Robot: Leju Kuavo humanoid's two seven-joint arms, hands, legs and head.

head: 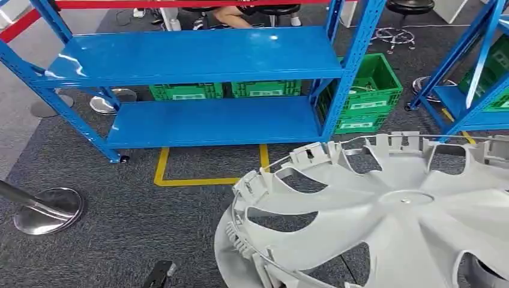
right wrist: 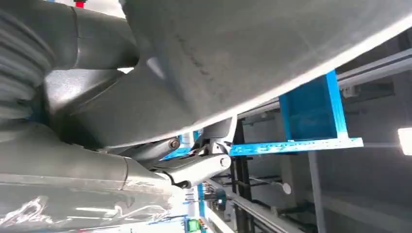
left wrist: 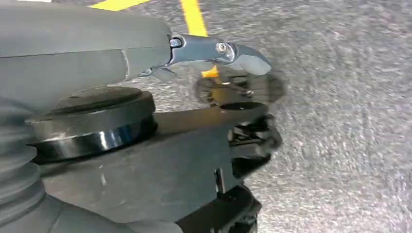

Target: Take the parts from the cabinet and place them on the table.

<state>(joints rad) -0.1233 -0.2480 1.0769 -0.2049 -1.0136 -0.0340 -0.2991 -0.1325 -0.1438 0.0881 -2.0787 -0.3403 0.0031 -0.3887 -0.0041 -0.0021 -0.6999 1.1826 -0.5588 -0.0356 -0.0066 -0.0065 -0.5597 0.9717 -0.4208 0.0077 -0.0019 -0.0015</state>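
- Left hand (left wrist: pixel 214 111): matte grey casing, broad and smooth, with darker, near-black fingers (left wrist: pixel 252 141).
- Thick grey thumb (left wrist: pixel 218 51) in bare metal, jointed by two small silver screws, ending in a pale grey rounded pad.
- Glossy black ring around a round dark disc at the left wrist, beside a ribbed grey cover at the picture's edge.
- Right hand (right wrist: pixel 184 167): same grey casing, ribbed cover in soft folds, scuffed with pale scratches along the lower shell.
- Light grey finger link (right wrist: pixel 199 167) with a silver pivot screw.
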